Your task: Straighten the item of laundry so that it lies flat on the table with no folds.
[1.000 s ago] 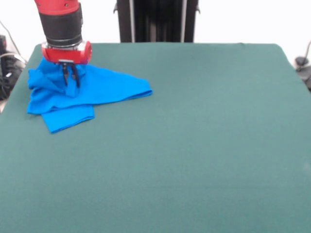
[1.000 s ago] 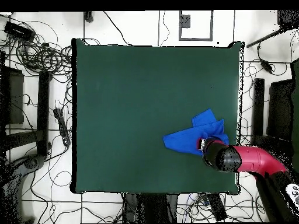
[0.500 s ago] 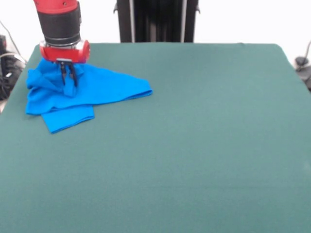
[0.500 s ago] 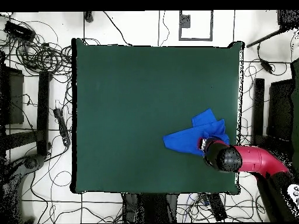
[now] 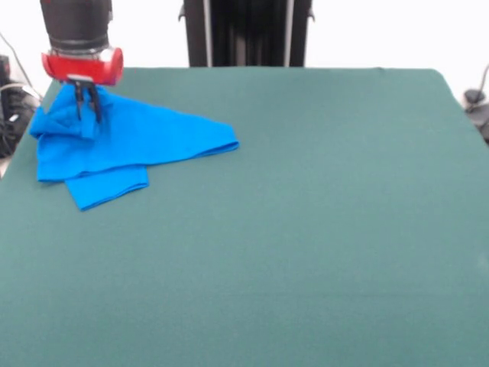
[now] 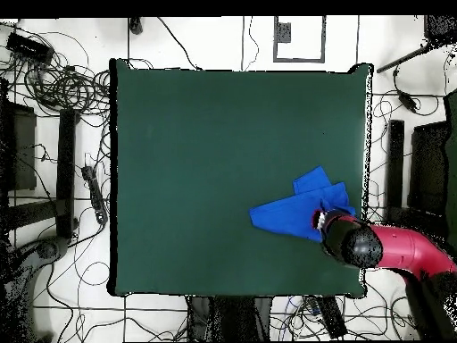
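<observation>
The arm (image 5: 76,23) comes down straight from above, its black wrist ending in a red ring, and the claw (image 5: 85,107) points downward below this ring. The two dark fingers (image 5: 79,103) of the claw stand close together and pinch a raised fold of blue cloth (image 5: 130,141). In the overhead view the red forearm (image 6: 406,255) reaches in from the right side.

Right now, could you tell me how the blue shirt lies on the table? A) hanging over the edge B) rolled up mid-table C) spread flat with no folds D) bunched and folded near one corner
D: the blue shirt lies crumpled in overlapping layers near a corner of the table.
</observation>
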Robot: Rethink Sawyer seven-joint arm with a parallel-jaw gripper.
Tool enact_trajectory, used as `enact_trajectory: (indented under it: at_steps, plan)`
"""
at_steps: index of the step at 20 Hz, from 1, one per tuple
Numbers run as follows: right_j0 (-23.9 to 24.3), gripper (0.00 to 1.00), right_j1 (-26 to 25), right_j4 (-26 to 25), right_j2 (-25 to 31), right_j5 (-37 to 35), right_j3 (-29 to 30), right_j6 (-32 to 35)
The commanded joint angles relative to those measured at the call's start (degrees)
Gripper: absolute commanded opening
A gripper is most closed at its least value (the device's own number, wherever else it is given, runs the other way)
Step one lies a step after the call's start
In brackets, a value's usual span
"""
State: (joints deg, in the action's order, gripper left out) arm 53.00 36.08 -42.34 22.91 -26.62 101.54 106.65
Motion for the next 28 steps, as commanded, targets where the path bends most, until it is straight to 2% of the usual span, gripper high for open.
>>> enact_trajectory:
  at_steps: [1, 5, 14, 28]
  plan:
    - [-0.8, 0.0, 7.0, 5.4, 4.7, -6.3, 7.9, -3.8]
    - [-0.7, 0.0, 11.1, 8.6, 5.3, -8.3, 11.0, -4.5]
    - [-1.7, 0.0, 16.6, 13.6, 5.3, -9.0, 15.4, -3.3]
    - [-4.0, 0.0, 27.7, 24.7, 5.5, -10.5, 23.2, -1.5]
